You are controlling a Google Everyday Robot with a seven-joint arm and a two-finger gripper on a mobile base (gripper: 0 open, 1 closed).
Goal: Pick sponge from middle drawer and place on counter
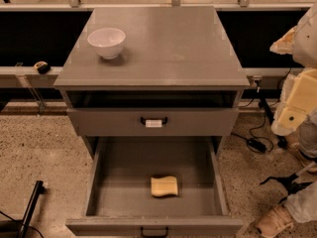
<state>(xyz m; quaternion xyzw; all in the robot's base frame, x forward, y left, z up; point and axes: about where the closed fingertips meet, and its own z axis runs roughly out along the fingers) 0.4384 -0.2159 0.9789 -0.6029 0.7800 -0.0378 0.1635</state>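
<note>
The sponge (164, 186), a small pale yellow block with wavy edges, lies flat on the floor of the open middle drawer (124, 167), near its front centre. The drawer is pulled far out and its dark handle shows at the bottom edge. The counter (168, 48) is the grey top slab of the cabinet. My gripper (293, 105), cream-coloured, is at the right edge of the camera view. It is to the right of the cabinet above the height of the counter, well away from the sponge and holding nothing visible.
A white bowl (107, 42) stands on the counter's left rear part. The closed upper drawer front (153, 122) has a handle with a white tag. Cables and a black object (285, 183) lie on the speckled floor at right, near a tan shoe (271, 222). A black pole (30, 207) is at lower left.
</note>
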